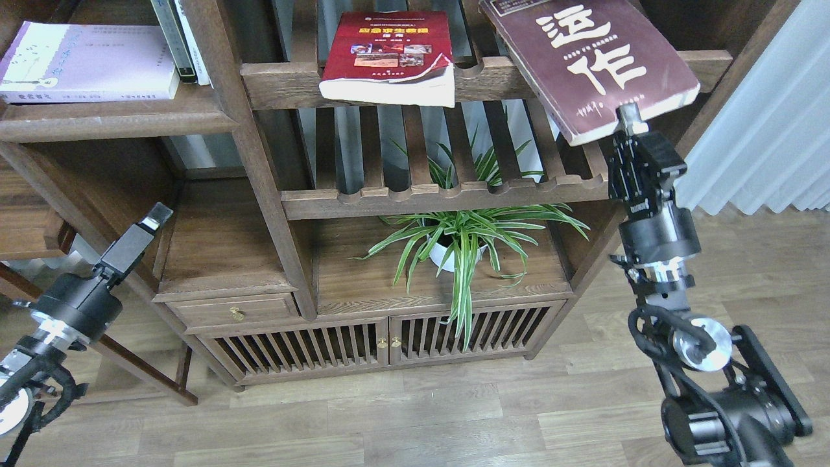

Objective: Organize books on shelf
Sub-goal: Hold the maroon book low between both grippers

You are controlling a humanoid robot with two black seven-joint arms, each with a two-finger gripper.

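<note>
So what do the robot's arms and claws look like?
Both arms are black, built from chunky round joints with shiny silver rings and discs. Loose black cables curl beside each one. The left claw is a boxy dark block with a pale tip. The right claw has small silvery metal fingers. No sleeves, and no readable markings.

At your ten o'clock, the shelf (pixel 110 120) is carrying the lilac-white book (pixel 84 61) lying flat, with two books (pixel 181 39) standing just beside it.
</note>
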